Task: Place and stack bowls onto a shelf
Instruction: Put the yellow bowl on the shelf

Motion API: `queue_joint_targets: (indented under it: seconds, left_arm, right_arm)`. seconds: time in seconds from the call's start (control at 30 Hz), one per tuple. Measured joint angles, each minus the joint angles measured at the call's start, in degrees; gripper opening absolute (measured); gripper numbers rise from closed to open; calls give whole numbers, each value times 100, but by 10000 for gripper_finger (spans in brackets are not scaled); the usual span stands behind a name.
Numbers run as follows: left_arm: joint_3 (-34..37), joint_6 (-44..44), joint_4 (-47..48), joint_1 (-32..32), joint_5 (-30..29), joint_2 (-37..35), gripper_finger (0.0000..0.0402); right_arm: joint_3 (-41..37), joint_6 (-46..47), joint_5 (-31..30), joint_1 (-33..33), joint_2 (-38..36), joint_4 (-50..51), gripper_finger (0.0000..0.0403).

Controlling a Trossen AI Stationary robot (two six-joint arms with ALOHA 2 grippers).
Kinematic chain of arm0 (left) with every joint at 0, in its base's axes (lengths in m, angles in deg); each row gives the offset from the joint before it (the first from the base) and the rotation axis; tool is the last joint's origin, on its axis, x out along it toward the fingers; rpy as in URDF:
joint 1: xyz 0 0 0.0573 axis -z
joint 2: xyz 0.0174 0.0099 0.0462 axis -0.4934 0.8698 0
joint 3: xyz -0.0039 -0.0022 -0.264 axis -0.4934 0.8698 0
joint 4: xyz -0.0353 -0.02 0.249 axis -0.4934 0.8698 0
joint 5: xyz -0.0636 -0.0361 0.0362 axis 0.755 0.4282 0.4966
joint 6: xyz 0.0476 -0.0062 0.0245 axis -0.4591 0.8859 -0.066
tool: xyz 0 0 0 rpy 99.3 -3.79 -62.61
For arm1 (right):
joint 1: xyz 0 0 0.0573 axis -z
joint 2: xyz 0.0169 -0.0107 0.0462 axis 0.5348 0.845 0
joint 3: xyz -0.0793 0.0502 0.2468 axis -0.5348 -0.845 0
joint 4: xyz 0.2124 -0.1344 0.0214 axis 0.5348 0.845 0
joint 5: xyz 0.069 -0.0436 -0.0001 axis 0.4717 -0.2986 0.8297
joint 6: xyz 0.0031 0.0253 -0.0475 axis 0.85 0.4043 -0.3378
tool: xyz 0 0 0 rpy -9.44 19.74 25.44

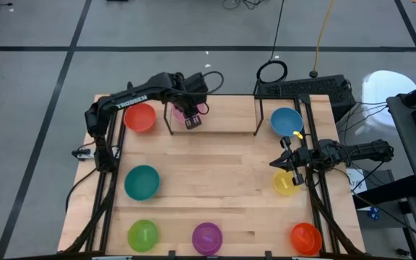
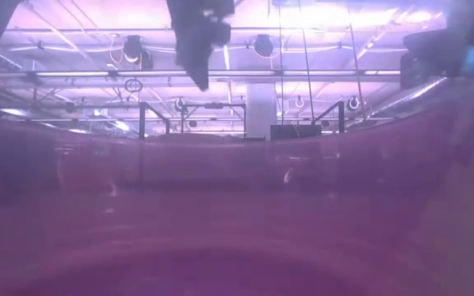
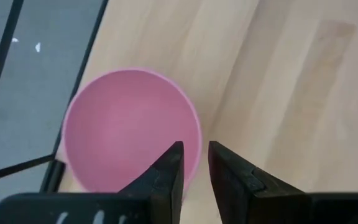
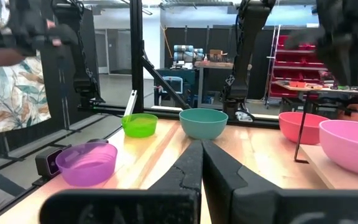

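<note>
The pink bowl (image 1: 181, 110) is seen resting on the shelf (image 1: 226, 114) at its left end, toward eleven o'clock of the table (image 1: 215, 173), apparently so that room is left beside it on the plank for further bowls. The left gripper (image 1: 192, 119) hangs just over that bowl's near rim; in the left wrist view the fingers (image 3: 166, 171) are drawn close with only a narrow slot between them, and nothing is seen clamped there, so the bowl is judged to have been let go rather than held. The right gripper (image 1: 286, 160) is held at about three o'clock, between the blue bowl (image 1: 286, 120) and the yellow bowl (image 1: 286, 182), with its fingers (image 4: 194, 168) brought together on nothing; it is placed, it seems, within easy reach of either bowl for the next pickup. The remaining bowls are spread round the table edge: a red bowl (image 1: 140, 117) at ten o'clock, a teal bowl (image 1: 142, 182) at nine, a green bowl (image 1: 143, 235) at seven, a purple bowl (image 1: 207, 237) at six and an orange-red bowl (image 1: 305, 237) at five. With one bowl shelved and seven left out, the task is judged to be at an early stage.
</note>
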Motion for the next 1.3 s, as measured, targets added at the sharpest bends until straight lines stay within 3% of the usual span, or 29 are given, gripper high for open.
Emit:
queue_joint_targets:
  seconds: [0.27, 0.37, 0.47, 0.73, 0.83, 1.0, 1.3]
  left_arm:
    - [-975, 495, 1726, 321, 1, -2, 81]
    - [-882, 831, 1637, 509, 91, -111, 81]
    - [-797, 846, 1668, 767, 195, -230, 81]
    - [-666, 1411, 1660, 1539, 197, -334, 81]
    - [-666, 1463, 1656, 1839, 193, -326, 81]
    - [-666, 1772, 1658, 2286, 45, -325, 81]
    - [-666, 2015, 1659, 2847, -290, -323, 81]
  right_arm:
    - [0, -16, 3, 1, 0, 2, 0]
    - [4, 20, -38, 1, 0, 5, 0]
    - [126, 207, -455, -2, -1, 236, 0]
    - [1112, 356, -1408, 1, 202, 2317, 0]
    - [1336, 605, -1525, 1, 334, 2439, 0]
    - [1831, 1154, -1335, 0, 715, 2963, 0]
    - [3222, 1565, 191, -2, 1962, 4504, 0]
